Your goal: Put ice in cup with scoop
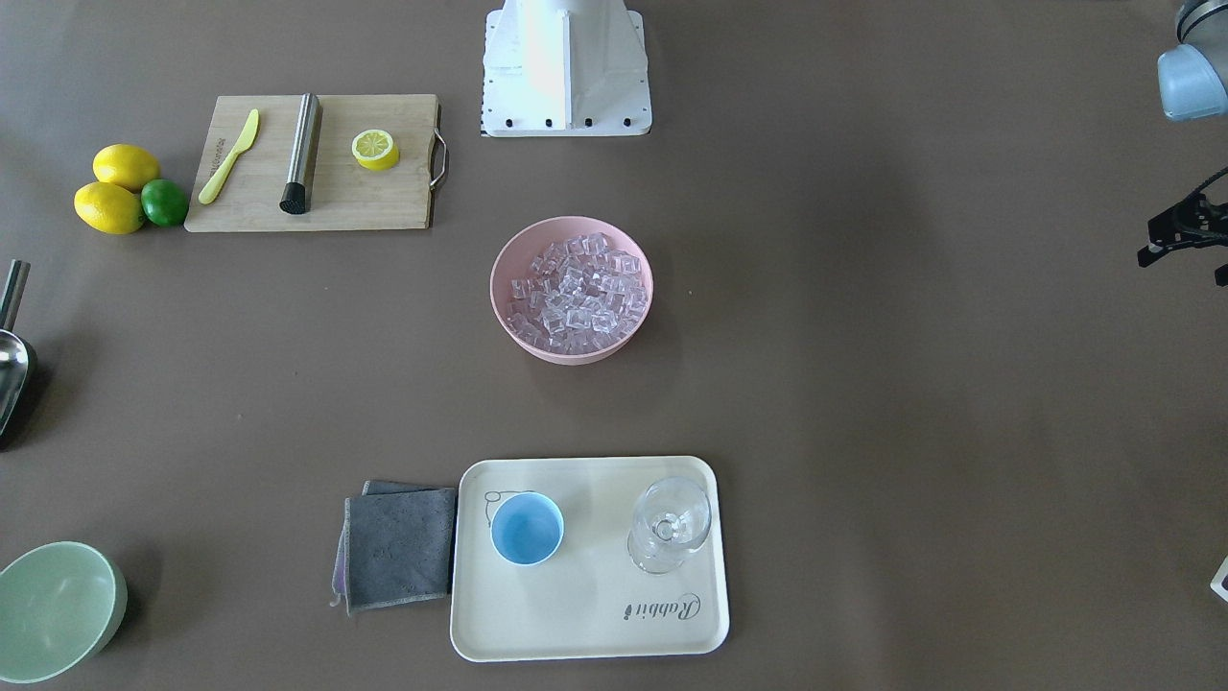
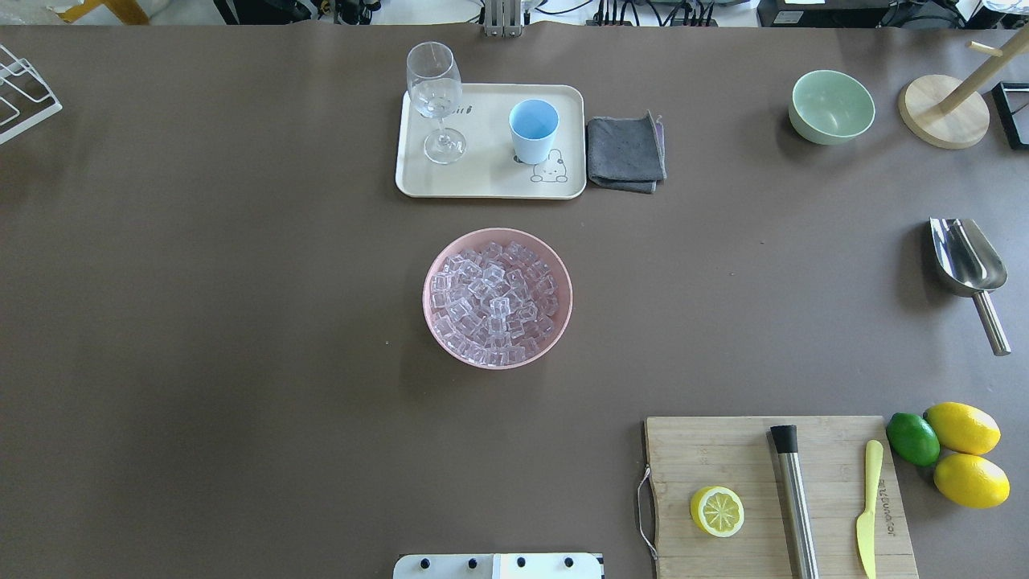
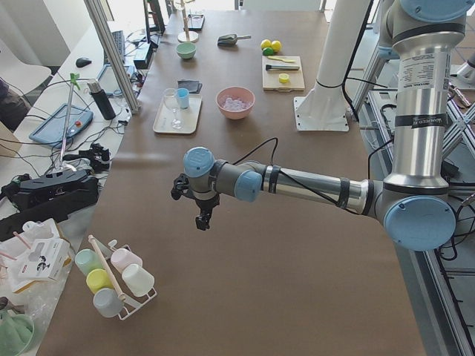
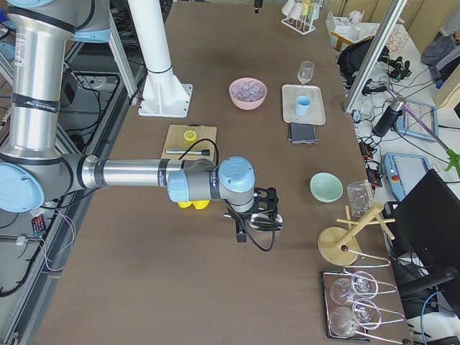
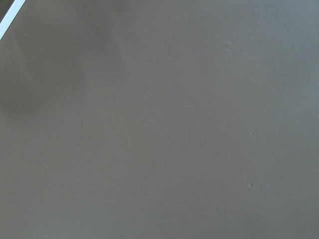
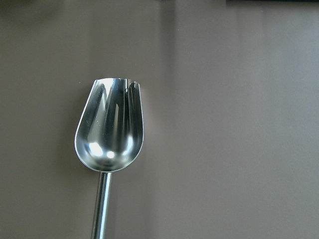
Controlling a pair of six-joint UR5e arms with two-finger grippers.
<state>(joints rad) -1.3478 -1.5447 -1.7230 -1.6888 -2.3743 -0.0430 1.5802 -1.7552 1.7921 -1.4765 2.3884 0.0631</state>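
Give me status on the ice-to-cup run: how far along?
Done: nothing. The small light-blue cup on the cream tray is empty; the clear ice cubes sit in the pink bowl. In hand: the right gripper hovers over the shiny silver metal scoop, which lies empty on the table. Left: grasp, scoop, pour.

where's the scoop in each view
Front-facing: scoop at the left edge, mid-height.
Overhead: scoop near the right edge, mid-height.
Exterior left: scoop far up the table, top centre.
Exterior right: scoop just below centre.
Left wrist: not in it.
Right wrist: scoop left of centre.
Shared landmark: the pale green bowl nearby.
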